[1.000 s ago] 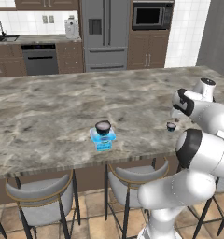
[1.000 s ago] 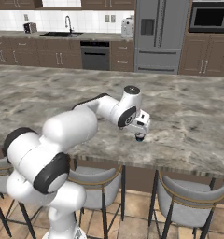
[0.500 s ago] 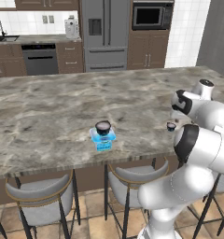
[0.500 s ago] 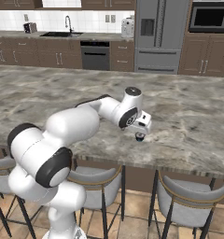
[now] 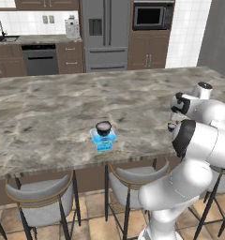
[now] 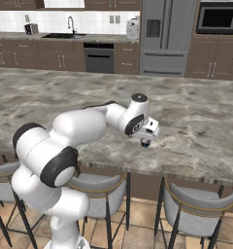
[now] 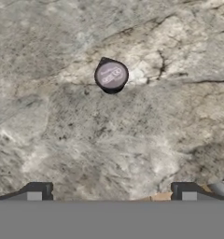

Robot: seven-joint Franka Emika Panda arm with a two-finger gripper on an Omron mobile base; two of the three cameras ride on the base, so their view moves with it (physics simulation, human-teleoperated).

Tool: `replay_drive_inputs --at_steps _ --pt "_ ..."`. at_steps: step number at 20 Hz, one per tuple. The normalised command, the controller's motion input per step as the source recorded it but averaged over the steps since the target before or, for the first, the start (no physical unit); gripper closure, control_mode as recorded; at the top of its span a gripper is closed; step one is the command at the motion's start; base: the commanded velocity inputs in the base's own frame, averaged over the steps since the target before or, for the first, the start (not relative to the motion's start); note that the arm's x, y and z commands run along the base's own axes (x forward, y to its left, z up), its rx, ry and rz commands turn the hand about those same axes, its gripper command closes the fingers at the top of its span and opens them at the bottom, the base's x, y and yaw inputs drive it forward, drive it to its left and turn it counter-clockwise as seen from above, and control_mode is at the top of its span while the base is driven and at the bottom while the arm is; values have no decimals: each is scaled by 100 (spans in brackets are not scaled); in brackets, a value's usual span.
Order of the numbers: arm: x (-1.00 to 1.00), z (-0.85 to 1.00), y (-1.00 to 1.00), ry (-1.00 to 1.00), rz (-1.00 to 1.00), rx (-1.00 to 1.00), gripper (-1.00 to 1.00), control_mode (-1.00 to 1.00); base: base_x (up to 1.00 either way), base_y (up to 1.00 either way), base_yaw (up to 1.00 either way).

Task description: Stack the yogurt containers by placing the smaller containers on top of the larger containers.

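Tiny cup (image 7: 111,76) had a pale round lid with faint grey marks on it, too blurred to read. No readable writing on the other containers either; the blue tub (image 5: 104,140) showed a brighter blue band on its front, text not legible.

Desk (image 5: 48,112) was a long slab of grey-brown veined marble, glossy, with a straight front edge. Blue tub was translucent light blue, squarish with rounded corners. A small dark cup (image 5: 103,128), round with a whitish top, sat on top of the tub, upright, near the desk's front edge toward the middle. Tiny cup was round, dark-walled, pale on top, standing upright on the bare marble, well apart from the tub, off to its right near the front edge; in the right base view it sat (image 6: 145,143) just under the robot's hand.

End effector (image 7: 111,191) hung above the tiny cup, fingers spread fully apart, holding nothing and touching nothing. Both dark fingertips (image 7: 39,190) rose at the bottom of the hand view, with the tiny cup ahead of them and roughly centred between them, clear marble in between. Arm was white with dark joints.

Grey cushioned stools (image 5: 39,192) with dark metal frames stood under the desk edge.
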Motion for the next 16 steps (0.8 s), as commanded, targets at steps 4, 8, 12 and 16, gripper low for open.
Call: replay_drive_inputs --at_steps 4,8,12,16 --pt "17 -11 0 -1 0 0 -100 -100 0 0 0" --pt "17 -11 0 -1 0 0 -100 -100 0 0 0" --pt "21 -7 0 -2 0 0 -100 -100 0 0 0" --pt "19 -5 0 -1 0 0 -100 -100 0 0 0"
